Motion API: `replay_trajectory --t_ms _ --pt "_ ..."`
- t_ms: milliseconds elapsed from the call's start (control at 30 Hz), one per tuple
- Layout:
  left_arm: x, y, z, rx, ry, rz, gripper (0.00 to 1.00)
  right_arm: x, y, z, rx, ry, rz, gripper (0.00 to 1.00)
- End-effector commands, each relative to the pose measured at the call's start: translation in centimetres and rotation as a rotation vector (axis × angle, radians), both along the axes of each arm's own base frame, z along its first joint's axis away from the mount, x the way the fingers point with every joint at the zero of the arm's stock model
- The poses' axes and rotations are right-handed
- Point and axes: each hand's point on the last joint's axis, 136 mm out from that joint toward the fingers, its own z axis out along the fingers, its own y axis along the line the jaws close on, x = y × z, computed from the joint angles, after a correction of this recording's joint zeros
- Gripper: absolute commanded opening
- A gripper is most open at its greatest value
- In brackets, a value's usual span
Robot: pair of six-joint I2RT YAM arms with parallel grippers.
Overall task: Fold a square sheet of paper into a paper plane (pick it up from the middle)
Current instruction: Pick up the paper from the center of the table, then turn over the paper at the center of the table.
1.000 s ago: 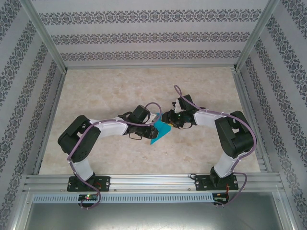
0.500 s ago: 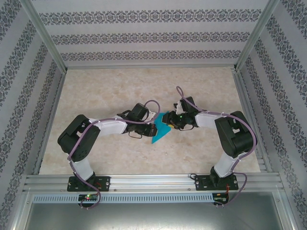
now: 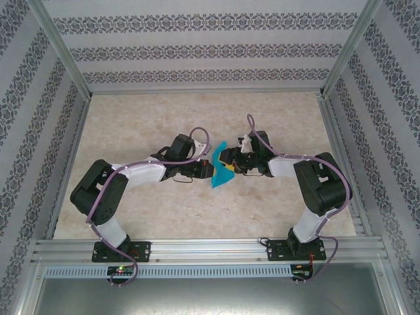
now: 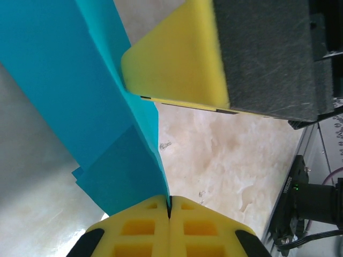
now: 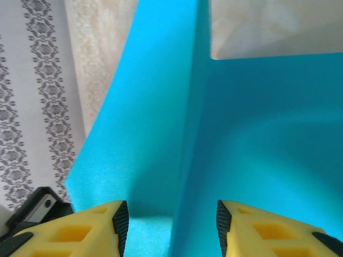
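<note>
From above, the left hand sits left of centre, half lost under its own wrist and a purple cable. Its wrist view settles the matter: the yellow fingertips are pressed together, clenched on an edge of the teal paper. The paper stands folded between the two hands at mid-frame. How many layers it has is hard to make out, and I cannot tell whether its lower tip touches the tabletop.

Just right of it, the right hand is released. Its fingertips are parted on either side of a raised crease, and the sheet runs off the frame edges there.

Open tabletop stretches on every side to the aluminium rails. The surface is pale and marbled, and the walls carry striped, patterned wallpaper.
</note>
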Motion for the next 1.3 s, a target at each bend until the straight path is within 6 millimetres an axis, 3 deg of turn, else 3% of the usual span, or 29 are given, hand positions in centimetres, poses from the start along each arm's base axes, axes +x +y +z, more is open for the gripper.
replay_trajectory --t_ms 0,400,867,1067,1267 --pt "0.4 -0.3 2.0 -0.079 -0.03 -0.002 0.06 0.2 0.7 1.5 0.09 -0.016 0.001 0.49" --pt "0.5 0.0 2.3 -0.125 -0.03 0.018 0.08 0.0 2.0 1.1 0.143 0.01 0.011 0.45" --pt "0.3 0.8 1.9 -0.119 -0.018 0.036 0.22 0.4 2.2 1.2 0.178 0.007 -0.001 0.14" --pt "0.5 2.1 2.2 -0.074 -0.012 0.09 0.37 0.5 1.9 1.8 0.181 -0.004 -0.007 0.05" --pt "0.8 4.2 3.3 -0.029 0.036 0.234 0.63 0.5 1.7 3.8 0.174 -0.039 -0.005 0.01"
